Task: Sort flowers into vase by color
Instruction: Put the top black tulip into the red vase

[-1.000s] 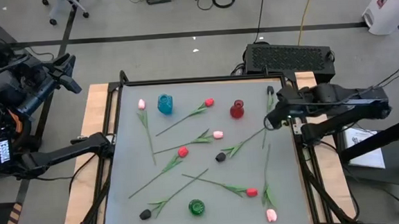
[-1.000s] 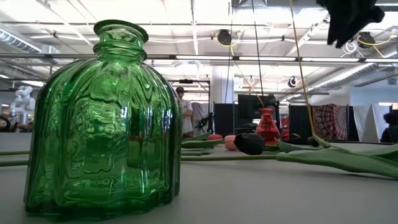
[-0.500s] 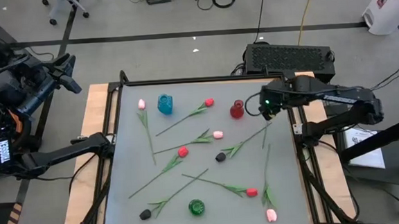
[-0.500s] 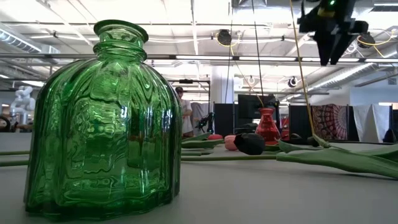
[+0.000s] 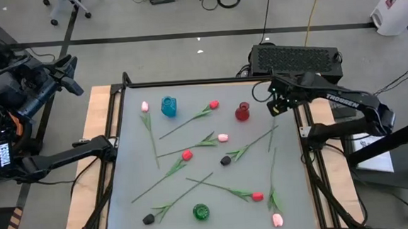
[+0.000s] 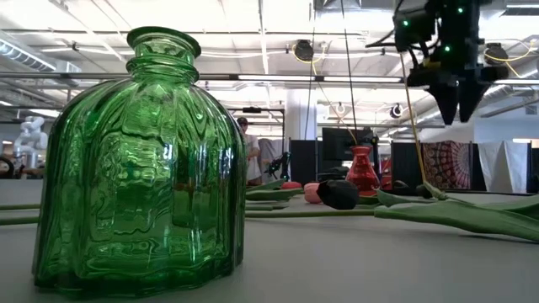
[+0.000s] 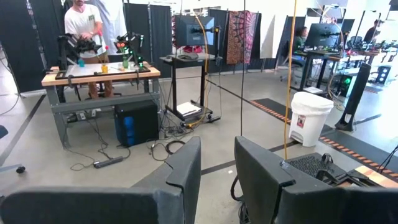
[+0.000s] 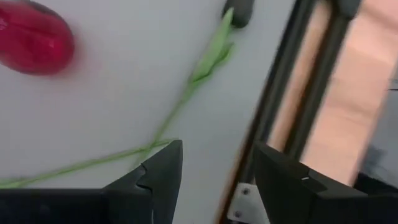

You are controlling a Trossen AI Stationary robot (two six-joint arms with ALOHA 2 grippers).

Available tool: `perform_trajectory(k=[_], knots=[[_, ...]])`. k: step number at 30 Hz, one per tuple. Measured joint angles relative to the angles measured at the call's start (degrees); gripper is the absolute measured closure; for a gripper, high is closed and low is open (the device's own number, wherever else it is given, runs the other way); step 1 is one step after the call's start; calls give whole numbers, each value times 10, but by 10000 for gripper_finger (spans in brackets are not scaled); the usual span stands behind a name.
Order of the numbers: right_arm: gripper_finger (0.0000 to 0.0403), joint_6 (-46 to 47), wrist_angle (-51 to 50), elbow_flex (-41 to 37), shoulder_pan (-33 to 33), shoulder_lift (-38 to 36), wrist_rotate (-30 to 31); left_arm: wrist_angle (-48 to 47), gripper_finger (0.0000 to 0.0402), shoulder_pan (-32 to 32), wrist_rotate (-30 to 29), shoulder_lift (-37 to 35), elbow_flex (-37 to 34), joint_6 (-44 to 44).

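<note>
The right gripper point(image 5: 274, 104) hangs above the table point(image 5: 137, 175) just beside the red vase point(image 5: 242, 112), on the side away from the blue vase point(image 5: 168, 106). Its fingers point(image 8: 160, 171) stand apart and hold nothing. Below them lies a green stem point(image 8: 186, 93) leading to a black flower point(image 8: 238, 11) near the table's dark edge frame point(image 5: 307, 151).

The other flowers point(image 5: 187, 155) lie scattered flat across the table, none in any vase.

The left gripper point(image 7: 214, 171) waits far from the red vase, off the table's opposite side, its fingers apart and empty.
</note>
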Motion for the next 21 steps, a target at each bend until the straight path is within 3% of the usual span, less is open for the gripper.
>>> perform_trajectory(k=[6, 14, 21], knots=[[218, 27, 97, -77, -32, -21, -54, 0, 297, 0, 0, 0, 0, 0], [218, 58, 176, -155, -66, 1, -48, 0, 297, 0, 0, 0, 0, 0], [218, 45, 249, -164, -75, 38, -35, 0, 297, 0, 0, 0, 0, 0]])
